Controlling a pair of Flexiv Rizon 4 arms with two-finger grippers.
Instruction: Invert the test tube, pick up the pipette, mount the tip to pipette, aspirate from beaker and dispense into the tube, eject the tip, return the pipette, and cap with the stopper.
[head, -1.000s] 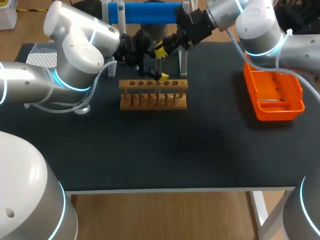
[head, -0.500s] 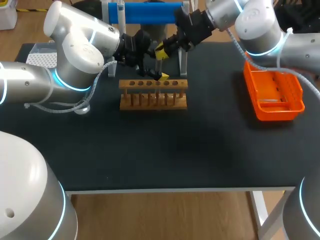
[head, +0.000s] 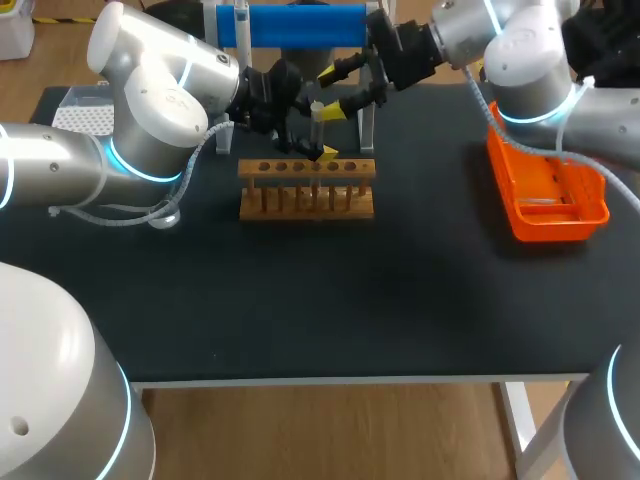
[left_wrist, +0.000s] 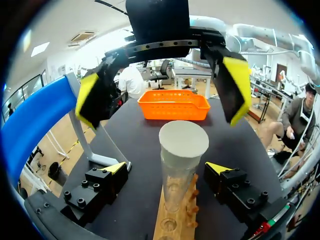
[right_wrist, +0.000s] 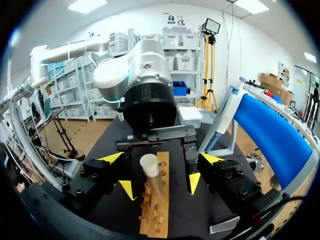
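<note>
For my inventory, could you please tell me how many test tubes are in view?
1: the test tube stands upright in the wooden rack, white stopper on top.

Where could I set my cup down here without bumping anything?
The table is bare in front, between the wooden rack and the near edge, and between rack and orange basket. Behind the rack it's crowded: left gripper and right gripper flank the tube.

Head looks down; facing wrist cameras share the tube (left_wrist: 175, 186).
</note>
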